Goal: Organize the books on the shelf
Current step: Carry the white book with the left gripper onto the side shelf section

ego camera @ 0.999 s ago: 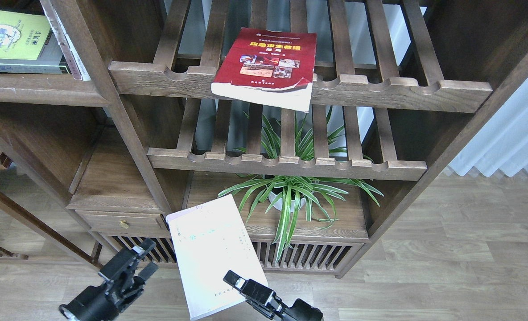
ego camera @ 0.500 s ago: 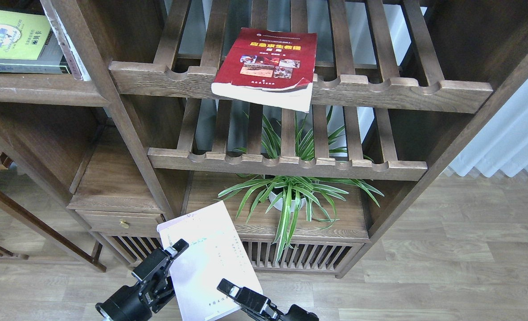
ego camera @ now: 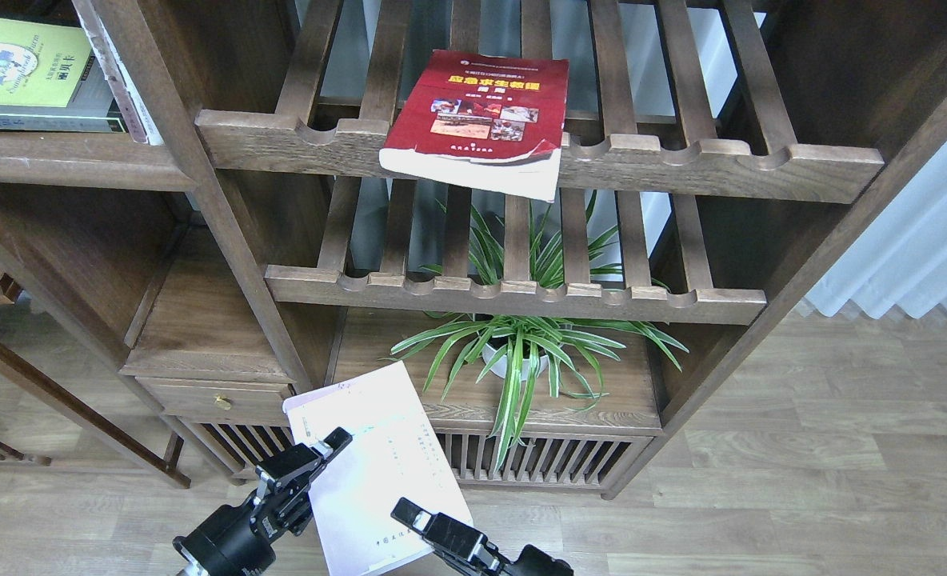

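The pale lavender-white book [ego camera: 369, 460] hangs in the air low in the view, in front of the cabinet. My right gripper [ego camera: 411, 514] is shut on its lower right edge. My left gripper [ego camera: 325, 450] is at the book's left edge, with one finger over the cover; its other finger is hidden. The red book [ego camera: 477, 120] lies on the upper slatted rack and overhangs its front rail. The yellow-green book [ego camera: 25, 72] lies flat on the solid dark-brown shelf [ego camera: 65, 164] at the upper left.
A potted spider plant [ego camera: 521, 352] stands on the low cabinet top under the slatted racks [ego camera: 521, 300]. A slanted wooden post [ego camera: 201, 192] separates the left shelf from the racks. A small drawer [ego camera: 217, 400] sits at lower left. A curtain [ego camera: 913, 256] hangs at right.
My left gripper has moved right and up from beside the pale book to its left edge. The book has shifted slightly left and down with my right gripper.
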Controlling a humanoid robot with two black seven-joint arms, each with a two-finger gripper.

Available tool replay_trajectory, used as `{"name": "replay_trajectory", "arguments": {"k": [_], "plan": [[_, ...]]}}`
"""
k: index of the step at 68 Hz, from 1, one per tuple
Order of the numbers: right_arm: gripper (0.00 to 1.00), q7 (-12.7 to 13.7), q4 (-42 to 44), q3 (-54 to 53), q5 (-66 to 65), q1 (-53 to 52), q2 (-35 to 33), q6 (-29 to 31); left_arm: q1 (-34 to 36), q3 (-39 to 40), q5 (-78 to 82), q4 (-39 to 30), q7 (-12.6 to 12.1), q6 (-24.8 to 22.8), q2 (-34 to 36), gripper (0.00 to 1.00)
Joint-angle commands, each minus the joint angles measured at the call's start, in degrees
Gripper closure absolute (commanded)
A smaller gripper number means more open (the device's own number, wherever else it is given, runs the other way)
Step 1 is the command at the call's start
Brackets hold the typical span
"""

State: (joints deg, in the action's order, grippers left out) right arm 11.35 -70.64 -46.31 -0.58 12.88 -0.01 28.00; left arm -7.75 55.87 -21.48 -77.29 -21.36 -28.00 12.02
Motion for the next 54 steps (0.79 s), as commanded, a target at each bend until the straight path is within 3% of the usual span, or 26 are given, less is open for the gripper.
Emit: {"name": "replay_trajectory", "arguments": {"k": [1, 24, 37, 54], "plan": [[0.0, -0.54, -0.11, -0.45, 0.22, -0.48, 0.01, 0.0, -0.34, 1.96, 0.12, -0.14, -0.52, 0.0, 1.08, 0.95], [0.0, -0.71, -0.02, -0.89, 1.01, -0.75, 0.01, 0.0, -3.15, 16.2, 0.73, -5.59, -1.14, 0.0, 10.57, 0.95], [0.0, -0.71, 0.86, -0.98, 1.19, -0.75, 0.01, 0.0, -8.51, 32.89, 4.42, -11.91, -2.28, 0.0, 17.15, 0.95], [0.0, -0.71, 1.91, -0.98, 1.19, -0.75, 0.01, 0.0, -9.3, 46.17, 4.6, -13.76, -2.28, 0.0, 23.75, 0.95]]}}
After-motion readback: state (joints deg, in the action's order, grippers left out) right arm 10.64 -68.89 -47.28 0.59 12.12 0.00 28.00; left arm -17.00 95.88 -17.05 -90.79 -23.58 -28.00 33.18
